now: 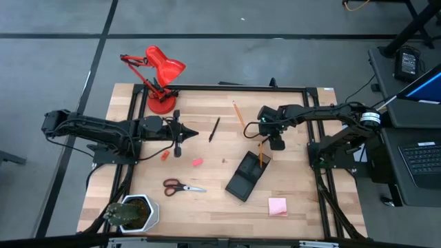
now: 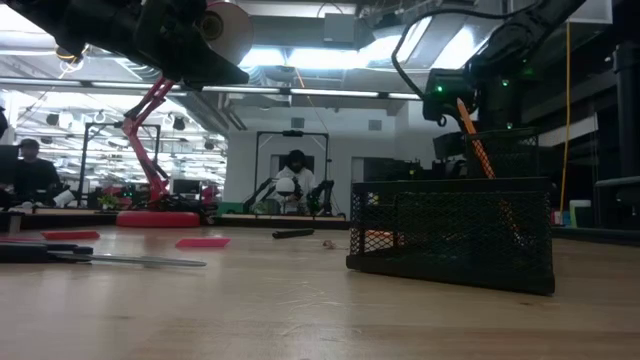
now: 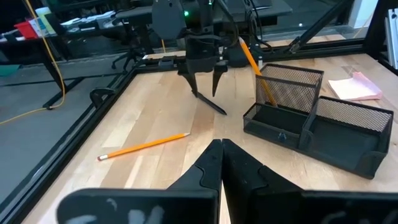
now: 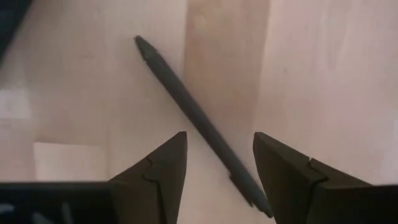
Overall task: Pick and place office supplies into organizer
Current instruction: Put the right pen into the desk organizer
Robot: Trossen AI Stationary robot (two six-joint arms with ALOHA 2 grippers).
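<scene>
My right gripper (image 4: pixel 219 135) is open and points down over a black pen (image 4: pixel 186 102) that lies flat on the table. Its fingers stand on either side of the pen without touching it, as the left wrist view (image 3: pixel 205 92) also shows. The black mesh organizer (image 1: pixel 247 176) stands close by, and one orange pencil (image 3: pixel 252 59) leans in its tall cup. A second pencil (image 1: pixel 238 112), a second black pen (image 1: pixel 214 129), two red eraser pieces (image 1: pixel 197 162), the red-handled scissors (image 1: pixel 182 186) and the pink sticky pad (image 1: pixel 277 206) lie on the table. My left gripper (image 1: pixel 187 133) is shut and empty at centre left.
A red desk lamp (image 1: pixel 158 76) stands at the far left corner. A potted plant in a white pot (image 1: pixel 134 212) stands at the near left corner. A black frame rail (image 1: pixel 241 87) runs around the table's edges. Bare wood lies between the scissors and the organizer.
</scene>
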